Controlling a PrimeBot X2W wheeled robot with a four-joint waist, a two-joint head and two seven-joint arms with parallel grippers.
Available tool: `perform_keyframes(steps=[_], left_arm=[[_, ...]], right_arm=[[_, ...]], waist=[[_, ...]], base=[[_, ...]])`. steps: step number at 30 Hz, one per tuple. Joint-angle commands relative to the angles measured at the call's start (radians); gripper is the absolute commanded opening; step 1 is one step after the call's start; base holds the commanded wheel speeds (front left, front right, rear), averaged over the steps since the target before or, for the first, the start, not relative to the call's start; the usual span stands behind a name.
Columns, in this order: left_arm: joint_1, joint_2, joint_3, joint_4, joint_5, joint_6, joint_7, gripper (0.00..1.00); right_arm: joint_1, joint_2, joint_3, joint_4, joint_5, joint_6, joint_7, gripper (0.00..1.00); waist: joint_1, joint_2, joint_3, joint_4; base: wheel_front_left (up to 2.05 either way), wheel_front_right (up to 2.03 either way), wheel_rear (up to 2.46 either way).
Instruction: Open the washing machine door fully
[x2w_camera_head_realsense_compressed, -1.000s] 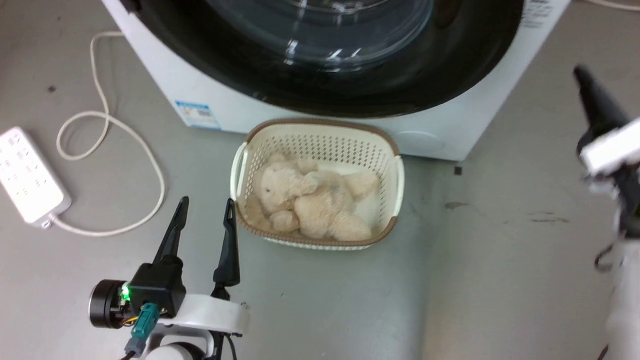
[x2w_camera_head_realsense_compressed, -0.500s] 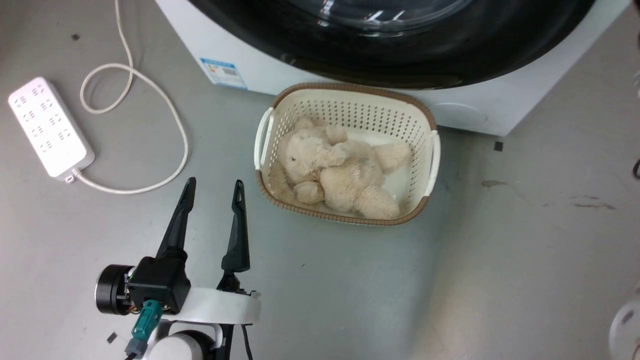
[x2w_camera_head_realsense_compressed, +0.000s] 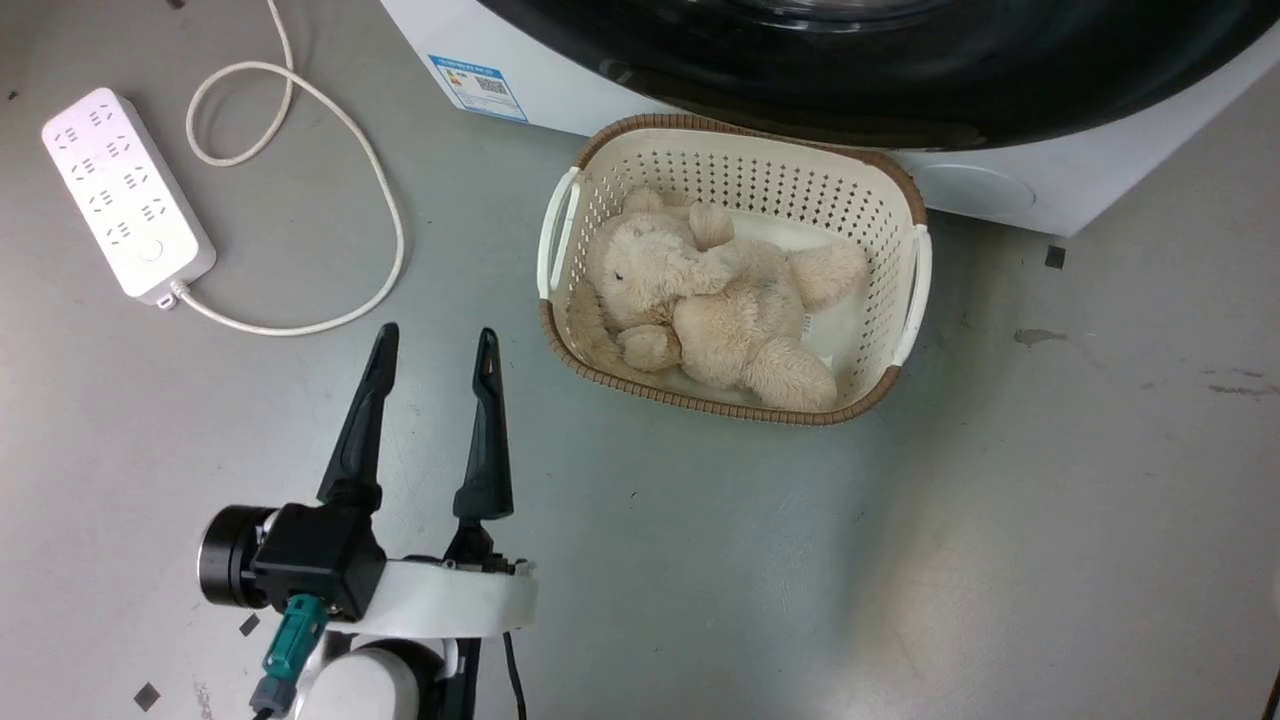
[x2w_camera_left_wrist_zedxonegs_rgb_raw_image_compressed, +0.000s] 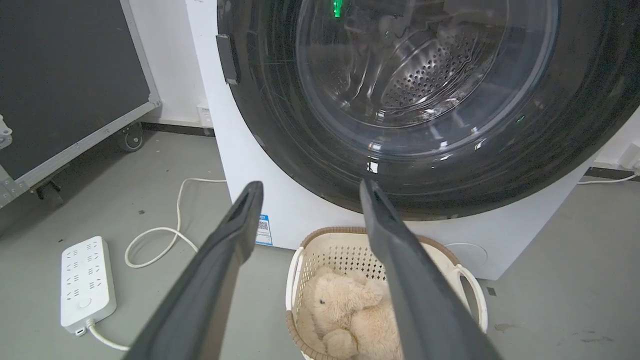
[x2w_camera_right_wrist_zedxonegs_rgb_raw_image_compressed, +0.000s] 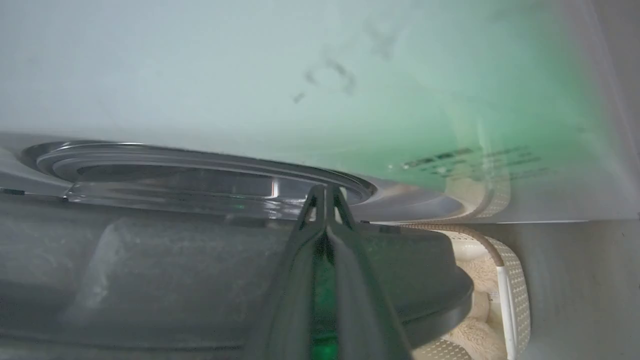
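Quick count of what can be seen: one washing machine (x2w_camera_head_realsense_compressed: 1130, 165), one washing machine door (x2w_camera_head_realsense_compressed: 900, 70), one perforated basket (x2w_camera_head_realsense_compressed: 917, 290) with one beige plush toy (x2w_camera_head_realsense_compressed: 720, 300) lying in it, one white power strip (x2w_camera_head_realsense_compressed: 125, 195) with one looped cord (x2w_camera_head_realsense_compressed: 300, 331), one blue label (x2w_camera_head_realsense_compressed: 478, 85) and one round panel (x2w_camera_head_realsense_compressed: 975, 188) low on the machine's front.

The door is found along the top edge of the head view, spanning centre to right, directly above the basket. In the left wrist view it takes up the upper right: a wide glossy black rim around a bulging clear glass centre, with the perforated steel drum (x2w_camera_left_wrist_zedxonegs_rgb_raw_image_compressed: 420, 75) visible through it. It's nearly as wide as the white box itself. Whether it's latched or cracked open can't really be told.

The left gripper (x2w_camera_head_realsense_compressed: 438, 335) is seen at the lower left of the head view, fingers spread wide, nothing between them, over bare floor (x2w_camera_head_realsense_compressed: 700, 560) left of the basket. The right gripper (x2w_camera_right_wrist_zedxonegs_rgb_raw_image_compressed: 325, 191) is seen in its own wrist view with fingers pressed together, tips pointed at a clear ring beside the dark rim; contact can't be made out, it's blurry.
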Motion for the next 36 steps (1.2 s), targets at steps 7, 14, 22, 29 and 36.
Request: perform_keyframes(steps=[7,14,22,29,36], left_arm=[[-0.017,0.001,-0.008,-0.004,-0.012,0.011,-0.024,1.0],[0.002,0.001,-0.005,0.001,-0.018,0.003,-0.038,1.0],[0.07,0.001,-0.007,0.087,-0.024,-0.042,-0.043,1.0],[0.143,0.001,0.001,0.112,-0.012,-0.057,-0.043,1.0],[0.186,0.001,-0.001,0.122,-0.001,-0.076,-0.043,1.0]], right_arm=[[0.014,0.056,-0.088,0.002,0.016,0.001,0.143,0.0],[0.114,0.091,-0.129,-0.041,0.091,0.001,0.287,0.0],[0.304,0.093,0.107,0.009,0.361,0.001,0.334,0.0],[0.493,0.093,0.443,-0.029,0.623,0.001,0.254,0.0],[0.639,0.093,0.709,-0.105,0.795,0.001,0.15,0.0]], waist=[[-0.0001,-0.0001,-0.042,-0.006],[-0.0001,-0.0001,-0.129,-0.025],[-0.0001,-0.0001,-0.239,-0.04],[-0.0001,-0.0001,-0.3,-0.05],[-0.0001,-0.0001,-0.332,-0.047]], base=[[0.0,0.0,0.0],[0.0,0.0,0.0],[0.0,0.0,0.0],[0.0,0.0,0.0],[0.0,0.0,0.0]])
